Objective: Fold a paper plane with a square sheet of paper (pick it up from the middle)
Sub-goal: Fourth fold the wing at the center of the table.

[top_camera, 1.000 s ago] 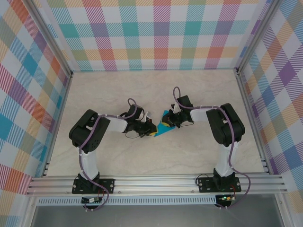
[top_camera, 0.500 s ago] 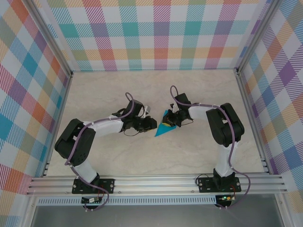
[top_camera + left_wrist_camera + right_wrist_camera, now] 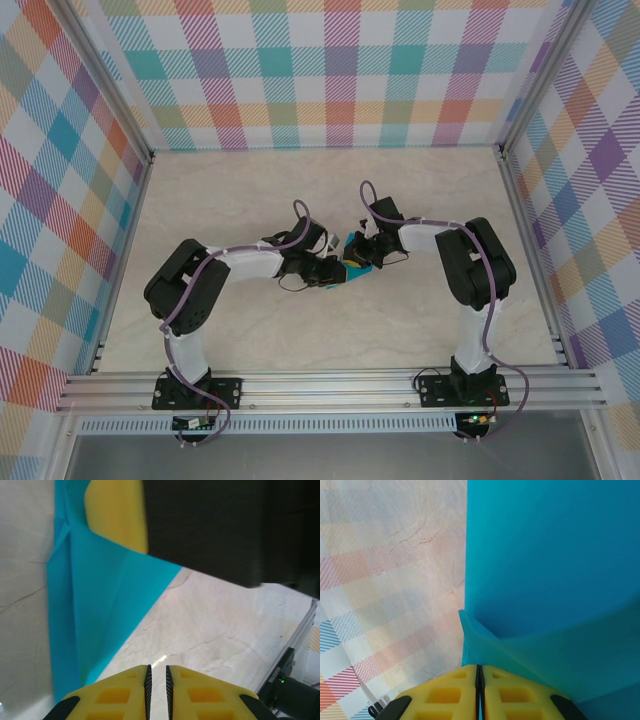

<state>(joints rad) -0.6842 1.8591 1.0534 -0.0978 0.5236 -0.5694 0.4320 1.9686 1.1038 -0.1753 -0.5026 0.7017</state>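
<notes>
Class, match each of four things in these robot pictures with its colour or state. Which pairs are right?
Things:
1. paper plane
2. table
3. back wall
4. right gripper

Colour or state:
A. pale beige, marbled
B. shut on the paper
C. plain teal-blue
D. checked in many colours

Pairs: 1-C, 2-A, 3-D, 4-B
</notes>
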